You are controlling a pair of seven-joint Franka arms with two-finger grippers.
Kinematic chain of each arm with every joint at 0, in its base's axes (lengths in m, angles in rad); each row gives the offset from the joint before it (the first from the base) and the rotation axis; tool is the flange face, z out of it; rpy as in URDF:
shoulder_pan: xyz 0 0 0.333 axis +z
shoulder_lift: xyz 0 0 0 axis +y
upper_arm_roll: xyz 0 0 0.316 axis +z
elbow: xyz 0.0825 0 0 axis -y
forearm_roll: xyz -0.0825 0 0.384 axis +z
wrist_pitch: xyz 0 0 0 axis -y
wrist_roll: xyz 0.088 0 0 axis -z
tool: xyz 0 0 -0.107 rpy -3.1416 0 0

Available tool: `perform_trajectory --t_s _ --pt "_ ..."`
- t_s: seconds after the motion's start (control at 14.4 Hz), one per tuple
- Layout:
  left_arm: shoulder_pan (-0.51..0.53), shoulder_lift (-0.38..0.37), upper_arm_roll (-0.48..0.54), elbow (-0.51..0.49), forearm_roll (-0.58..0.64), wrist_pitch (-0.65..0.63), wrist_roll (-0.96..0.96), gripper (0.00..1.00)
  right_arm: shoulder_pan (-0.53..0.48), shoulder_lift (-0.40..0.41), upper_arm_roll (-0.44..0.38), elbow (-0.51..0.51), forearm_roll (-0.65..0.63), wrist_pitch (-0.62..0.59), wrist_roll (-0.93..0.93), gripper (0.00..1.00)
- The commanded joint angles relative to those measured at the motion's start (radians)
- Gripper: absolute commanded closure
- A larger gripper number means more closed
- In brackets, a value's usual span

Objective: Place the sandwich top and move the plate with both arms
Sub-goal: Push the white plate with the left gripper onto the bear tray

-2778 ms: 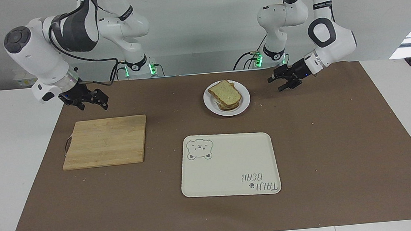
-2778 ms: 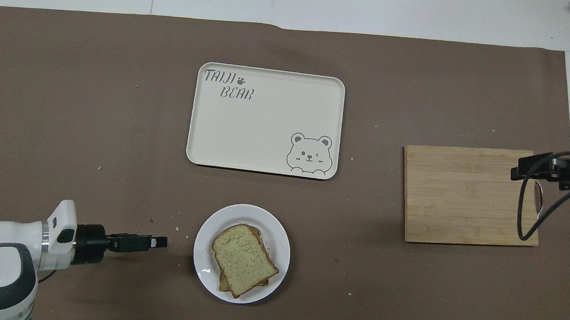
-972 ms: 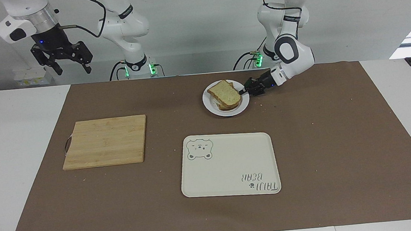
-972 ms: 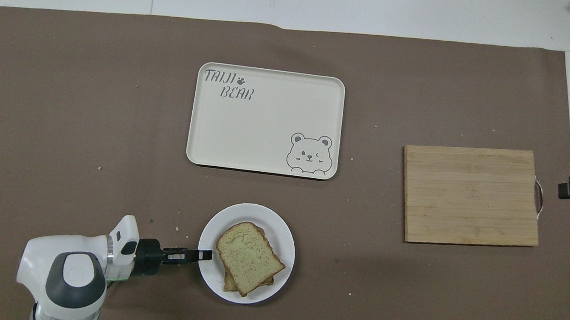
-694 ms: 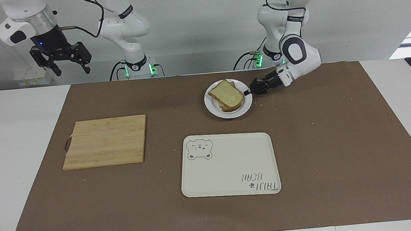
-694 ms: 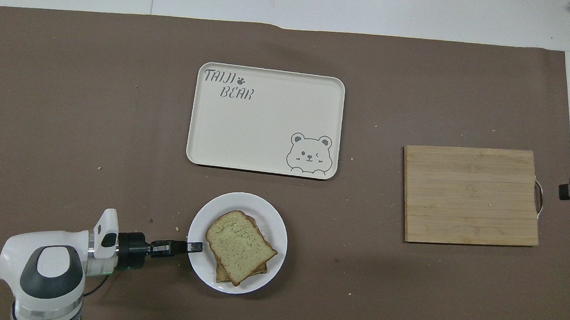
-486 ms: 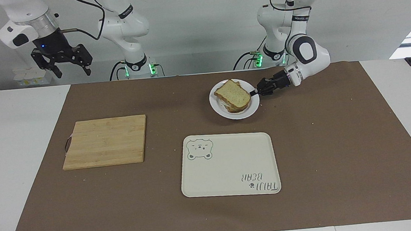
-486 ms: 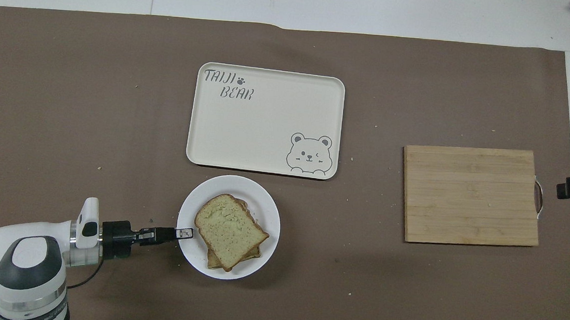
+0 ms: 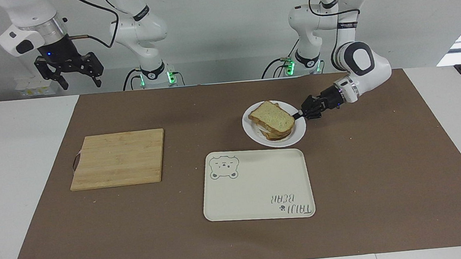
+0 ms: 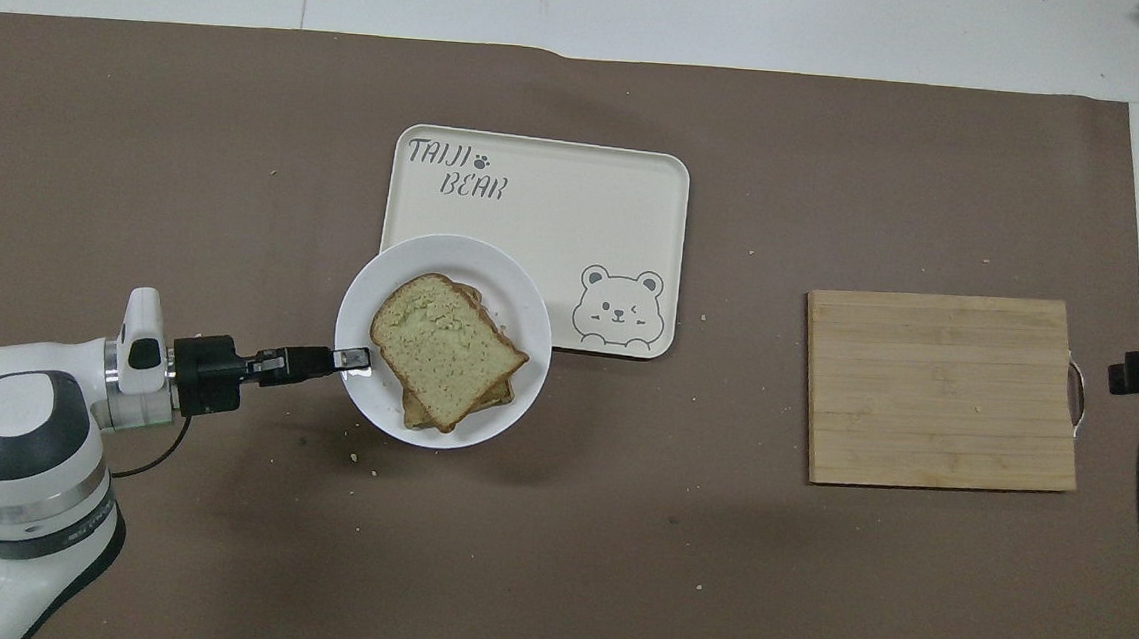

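The sandwich top (image 9: pixel 272 115) is a pale bread slice that lies on a stack of slices on the small white plate (image 9: pixel 294 139). My left gripper (image 9: pixel 299 115) is shut on the plate's rim at the left arm's end and holds it up. In the overhead view the plate (image 10: pixel 522 286) overlaps the tray's corner nearest the robots, with the sandwich top (image 10: pixel 442 346) on it and the left gripper (image 10: pixel 356 357) at its rim. My right gripper (image 9: pixel 80 83) is open and empty, raised high at the right arm's end, and waits.
A cream tray with a bear drawing (image 9: pixel 261 193) lies at mid table, farther from the robots than the plate; it also shows in the overhead view (image 10: pixel 576 220). A wooden cutting board (image 9: pixel 118 158) lies toward the right arm's end. Crumbs dot the brown mat.
My left gripper closed on the plate's rim and carried the plate with the sandwich away from the robots, up to the tray. The right arm rose from the cutting board and stays raised.
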Motion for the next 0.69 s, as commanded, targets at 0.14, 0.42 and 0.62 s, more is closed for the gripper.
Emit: perform_trajectory --t_s 0.14,0.42,0.62 --pt "-0.05 0.192 -0.01 0.273 0.022 0.12 -0.093 1.0 -0.002 -0.027 0.004 -0.03 -0.022 0.002 -0.031 0.0" --pt "-0.092 0.342 -0.027 0.442 0.086 0.215 -0.126 1.0 -0.001 -0.027 0.004 -0.03 -0.022 0.004 -0.03 0.0" --pt "-0.096 0.421 -0.045 0.519 0.161 0.228 -0.164 1.0 -0.002 -0.027 0.004 -0.03 -0.022 0.011 -0.03 0.0"
